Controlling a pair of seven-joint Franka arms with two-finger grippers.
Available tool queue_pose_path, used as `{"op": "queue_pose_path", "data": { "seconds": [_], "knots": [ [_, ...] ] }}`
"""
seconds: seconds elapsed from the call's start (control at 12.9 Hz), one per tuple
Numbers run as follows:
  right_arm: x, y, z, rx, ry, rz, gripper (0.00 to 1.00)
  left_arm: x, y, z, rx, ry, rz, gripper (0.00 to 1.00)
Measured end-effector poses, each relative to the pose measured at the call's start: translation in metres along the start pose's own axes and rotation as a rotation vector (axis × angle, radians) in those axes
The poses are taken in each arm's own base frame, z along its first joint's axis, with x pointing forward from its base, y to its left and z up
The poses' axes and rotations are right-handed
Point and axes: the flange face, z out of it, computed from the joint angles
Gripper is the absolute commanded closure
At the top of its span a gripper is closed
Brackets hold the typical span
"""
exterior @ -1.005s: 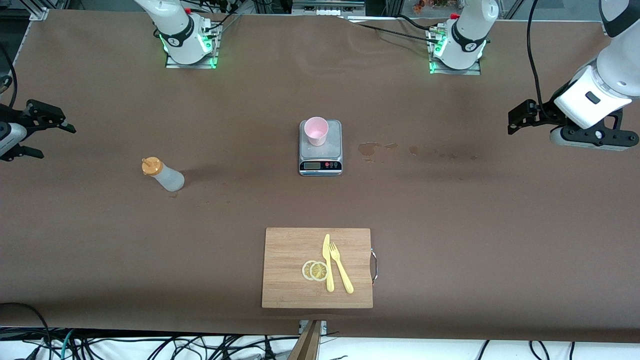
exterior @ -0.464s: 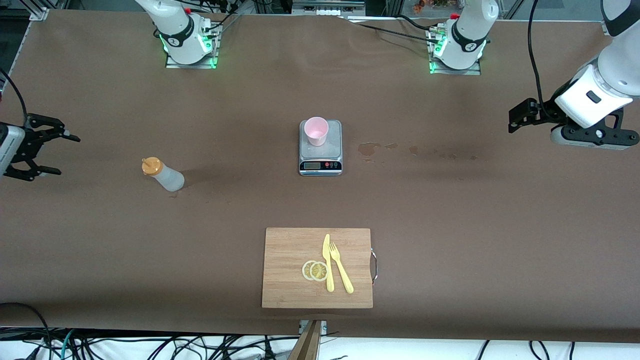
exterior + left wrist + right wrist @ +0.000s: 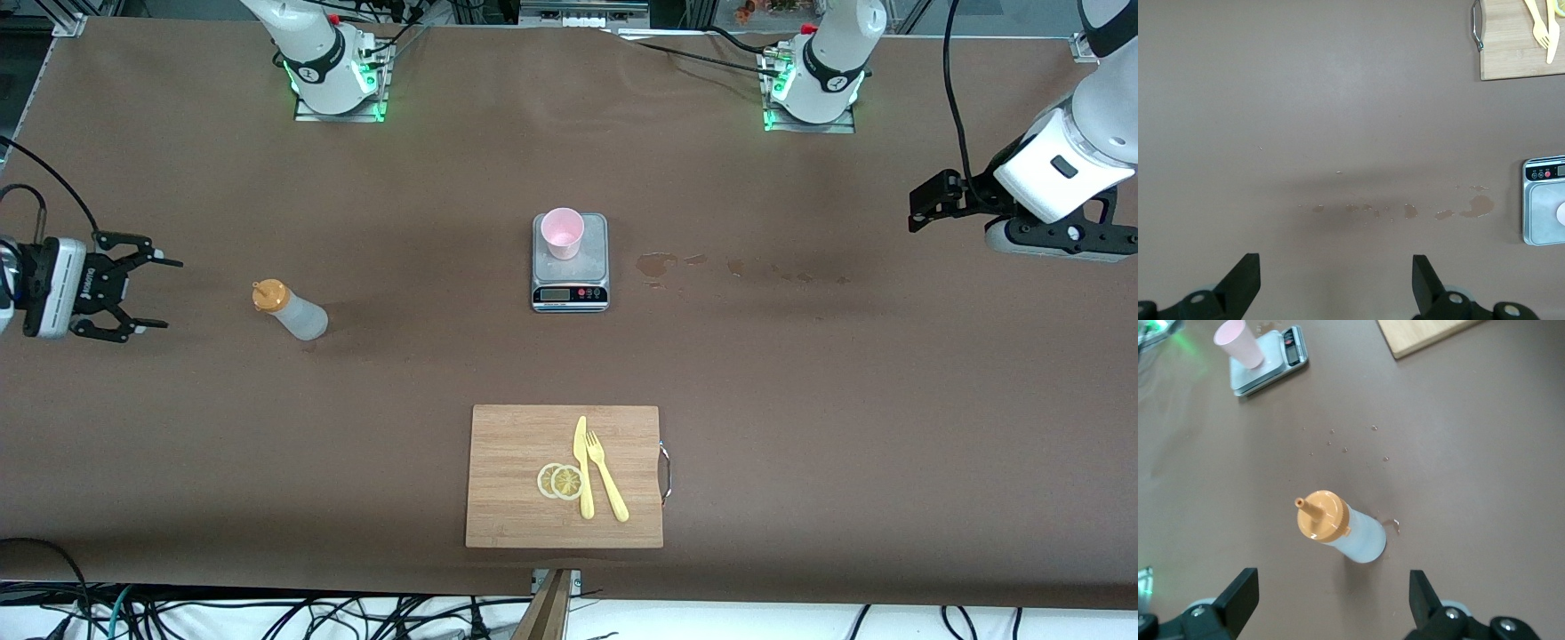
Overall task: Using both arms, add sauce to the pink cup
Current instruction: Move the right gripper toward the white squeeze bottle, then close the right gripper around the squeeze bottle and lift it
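The squeeze bottle of sauce point(image 3: 289, 309), translucent with an orange nozzle cap, stands upright toward the right arm's end of the table. It also shows in the right wrist view point(image 3: 1338, 530). My right gripper point(image 3: 164, 294) is open and empty, beside the bottle and apart from it, its fingers pointing at it point(image 3: 1331, 583). The pink cup point(image 3: 562, 231) stands on the scale point(image 3: 570, 276) at mid-table and shows in the right wrist view point(image 3: 1238, 341). My left gripper point(image 3: 920, 209) is open and empty over the left arm's end of the table point(image 3: 1333, 267).
A wooden cutting board point(image 3: 516, 480) with lemon slices point(image 3: 560, 481), a yellow knife point(image 3: 583, 467) and a fork point(image 3: 606, 476) lies nearer the camera than the scale. Dried stains point(image 3: 658, 263) mark the table beside the scale, toward the left arm.
My right gripper has moved in from the table's end toward the bottle and turned its open fingers toward it. My left gripper has shifted only slightly.
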Motion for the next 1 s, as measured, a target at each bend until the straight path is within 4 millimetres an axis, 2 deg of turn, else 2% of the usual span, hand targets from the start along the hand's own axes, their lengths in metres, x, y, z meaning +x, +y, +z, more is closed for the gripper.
{"op": "queue_pose_path", "data": {
  "seconds": [0.23,0.62,1.0],
  "knots": [
    [-0.039,0.017,0.029,0.026,0.082,-0.092,0.0,0.0,0.0,-0.002,0.0,0.003,0.0,0.0],
    [-0.07,0.038,0.091,0.071,0.19,-0.24,0.0,0.0,0.0,-0.002,0.0,0.002,0.0,0.0],
    [-0.087,0.046,0.124,0.091,0.231,-0.322,0.0,0.0,-0.001,-0.002,0.0,0.003,-0.001,0.0]
  ]
}}
